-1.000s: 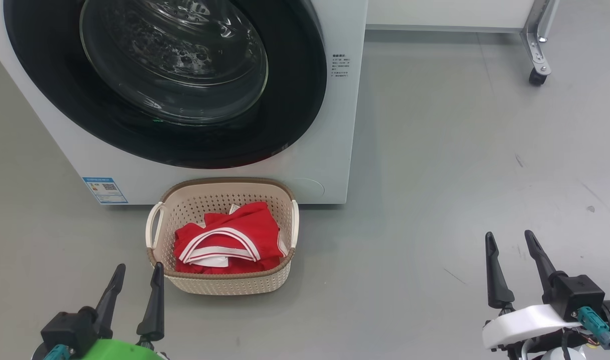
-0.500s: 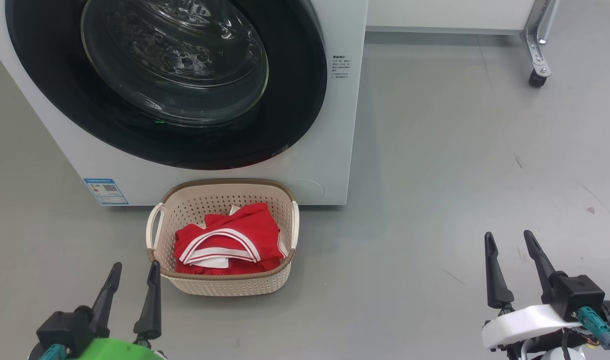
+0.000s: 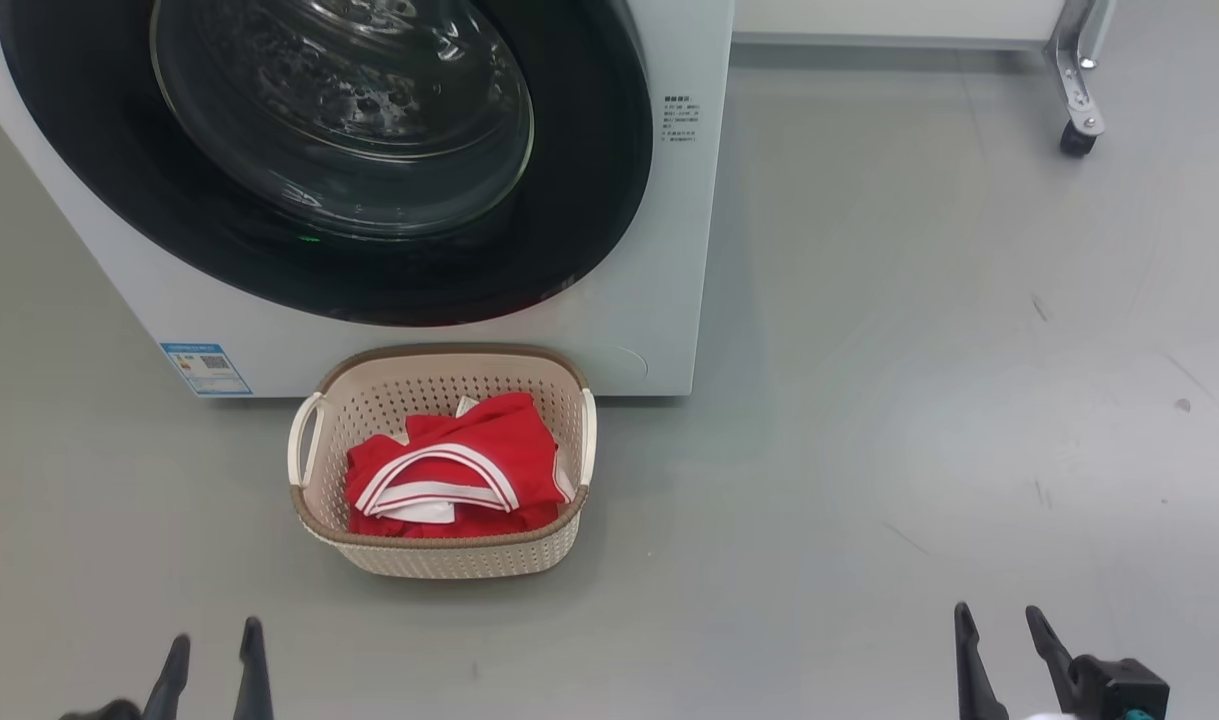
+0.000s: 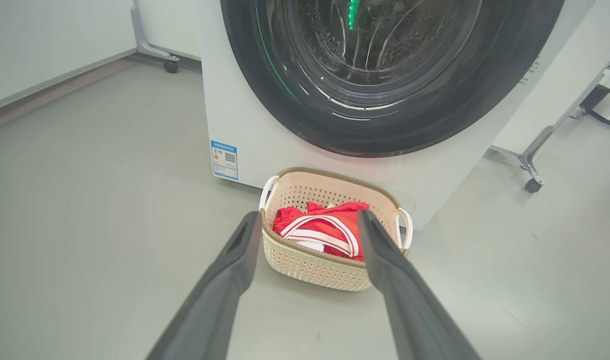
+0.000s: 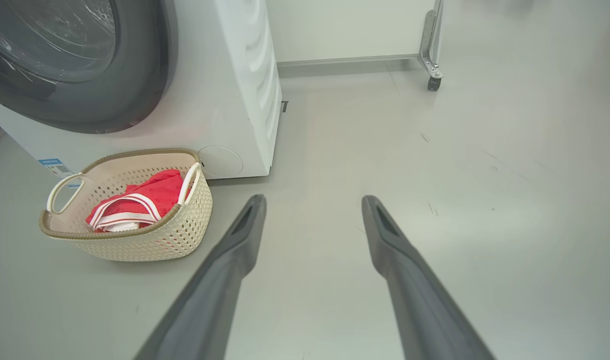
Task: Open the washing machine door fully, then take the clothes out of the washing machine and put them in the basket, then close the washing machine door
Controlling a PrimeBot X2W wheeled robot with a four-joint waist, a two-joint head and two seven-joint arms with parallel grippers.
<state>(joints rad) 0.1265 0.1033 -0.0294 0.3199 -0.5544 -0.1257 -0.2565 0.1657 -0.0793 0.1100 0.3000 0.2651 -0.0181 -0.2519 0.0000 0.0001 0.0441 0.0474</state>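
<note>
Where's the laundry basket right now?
In the head view the basket sits on the floor left of centre, just in front of the washing machine, below its door, with the red clothes inside.

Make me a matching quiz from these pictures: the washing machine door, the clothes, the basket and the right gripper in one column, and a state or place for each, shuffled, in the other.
Column one
1. washing machine door
2. clothes
3. basket
4. right gripper

Column two
a. jaws open, holding nothing
b. cream, standing on the floor
c. shut
d. red and white, lying in the basket

Pairs: 1-c, 2-d, 3-b, 4-a
</note>
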